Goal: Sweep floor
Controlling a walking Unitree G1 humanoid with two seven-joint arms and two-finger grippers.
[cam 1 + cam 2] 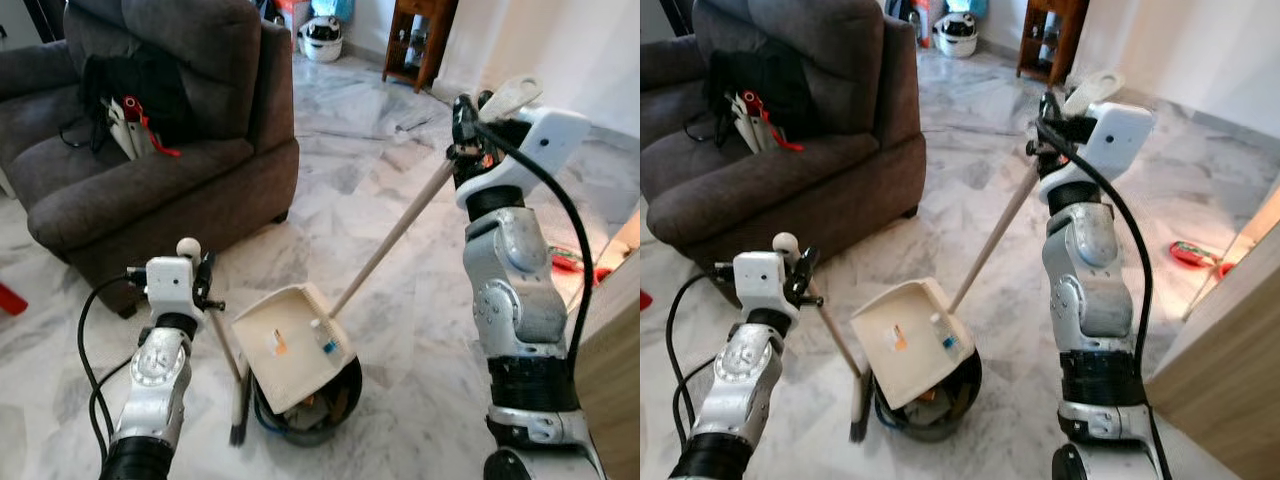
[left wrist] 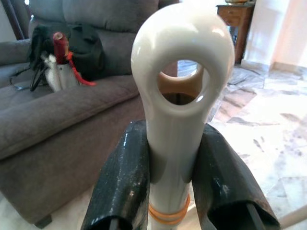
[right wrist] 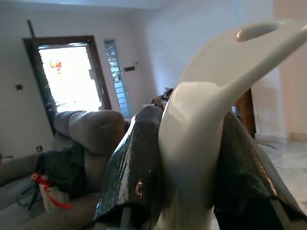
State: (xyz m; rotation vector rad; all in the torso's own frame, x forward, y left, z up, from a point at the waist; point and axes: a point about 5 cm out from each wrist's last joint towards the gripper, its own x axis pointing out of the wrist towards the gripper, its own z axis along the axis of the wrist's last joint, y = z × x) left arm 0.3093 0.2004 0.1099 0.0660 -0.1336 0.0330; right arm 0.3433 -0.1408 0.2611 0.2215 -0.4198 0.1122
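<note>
Now, dumping: right gripper (image 3: 192, 158) clamped on dustpan handle (image 1: 392, 236), dustpan (image 1: 293, 345) tipped over bin (image 1: 305, 410); left gripper (image 2: 175, 167) clamping broom (image 1: 228, 370). Best tilt steeper, pan lip inside rim, so bits slide.

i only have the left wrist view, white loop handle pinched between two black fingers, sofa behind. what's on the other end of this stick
Observer: A dark-bristled broom head, resting on the marble floor beside a black round bin.
Operator: where's the dustpan
Observer: The cream plastic dustpan is tilted over that bin, with a few small scraps lying on it.
Operator: who's holding it
Observer: The right gripper is shut on the dustpan's white curved handle top, raised high; the long pale pole slants down to the pan.
Operator: and my left
Observer: The left gripper is low, in front of the grey armchair.
</note>
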